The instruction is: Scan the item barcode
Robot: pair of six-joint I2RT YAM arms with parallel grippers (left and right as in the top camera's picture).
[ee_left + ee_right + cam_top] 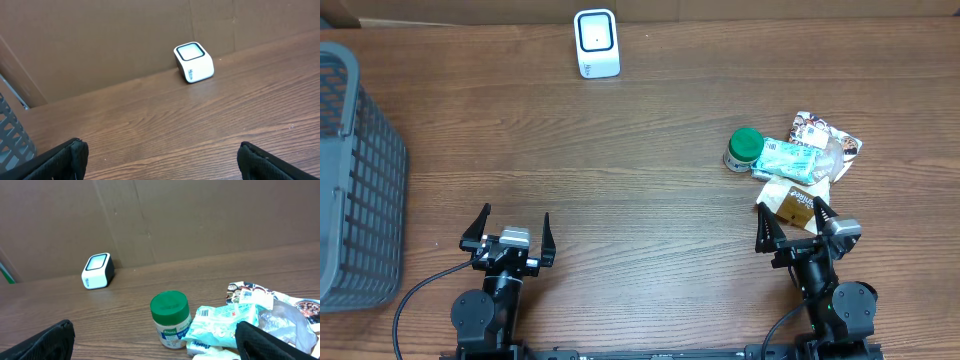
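A white barcode scanner (596,43) stands at the table's far edge, also seen in the left wrist view (194,62) and the right wrist view (97,271). At the right lies a pile of items: a green-lidded jar (744,149) (171,319), a pale teal packet (791,158) (220,325), a brown-labelled packet (792,199) and a printed pouch (829,133) (272,300). My left gripper (514,230) (162,159) stands open near the front left with nothing in it. My right gripper (796,222) (160,342) is open just in front of the pile, holding nothing.
A grey mesh basket (352,180) stands at the left edge of the table; its corner shows in the left wrist view (11,131). A brown cardboard wall (100,40) runs behind the scanner.
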